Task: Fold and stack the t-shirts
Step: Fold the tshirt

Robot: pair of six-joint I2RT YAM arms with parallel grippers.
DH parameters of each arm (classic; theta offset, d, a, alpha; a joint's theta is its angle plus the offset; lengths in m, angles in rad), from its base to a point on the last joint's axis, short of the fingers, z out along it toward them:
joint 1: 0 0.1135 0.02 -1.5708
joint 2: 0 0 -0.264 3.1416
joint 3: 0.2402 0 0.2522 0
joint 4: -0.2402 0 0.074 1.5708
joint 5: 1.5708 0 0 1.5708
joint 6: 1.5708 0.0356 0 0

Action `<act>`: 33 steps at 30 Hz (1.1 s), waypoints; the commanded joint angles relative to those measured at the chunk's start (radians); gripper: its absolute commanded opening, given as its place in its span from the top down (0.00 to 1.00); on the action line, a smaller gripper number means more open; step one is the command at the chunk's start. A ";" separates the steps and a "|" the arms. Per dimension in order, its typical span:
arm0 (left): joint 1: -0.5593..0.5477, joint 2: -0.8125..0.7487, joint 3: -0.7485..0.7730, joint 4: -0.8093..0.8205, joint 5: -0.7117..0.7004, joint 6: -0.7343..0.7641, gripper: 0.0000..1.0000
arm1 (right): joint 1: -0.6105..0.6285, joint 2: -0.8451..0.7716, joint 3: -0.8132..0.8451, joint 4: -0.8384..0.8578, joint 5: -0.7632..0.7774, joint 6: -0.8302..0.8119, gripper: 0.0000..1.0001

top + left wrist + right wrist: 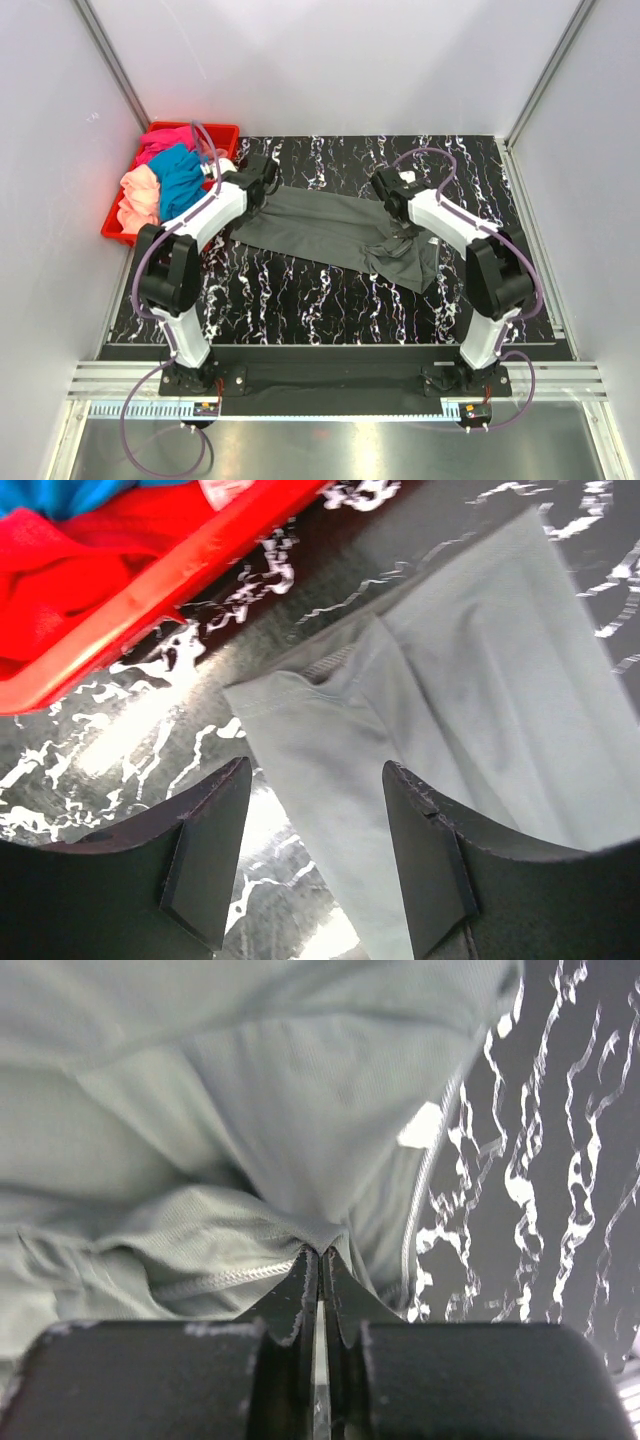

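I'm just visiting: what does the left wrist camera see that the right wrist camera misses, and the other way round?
Only the left wrist view: the red crate with a teal-blue shirt inside. It also shows the left hand, fingers apart and holding nothing, over one end of the grey t-shirt.
Only the right wrist view: the right hand pinched shut on a fold of that shirt, with a small white tag nearby.
Both: the same grey t-shirt lying on the black marbled table.
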 commanded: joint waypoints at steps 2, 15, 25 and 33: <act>0.014 0.023 -0.022 -0.010 -0.044 -0.015 0.39 | -0.043 0.072 0.087 0.019 0.040 -0.058 0.90; 0.014 -0.035 -0.111 0.023 0.067 0.046 0.39 | -0.121 -0.175 0.050 -0.073 -0.265 0.057 0.59; 0.008 -0.144 -0.221 0.370 0.611 0.497 0.41 | -0.318 -0.153 -0.093 0.108 -0.637 0.037 0.51; -0.039 -0.259 -0.202 0.371 0.731 0.675 0.33 | -0.363 -0.047 -0.099 0.191 -0.660 0.280 0.57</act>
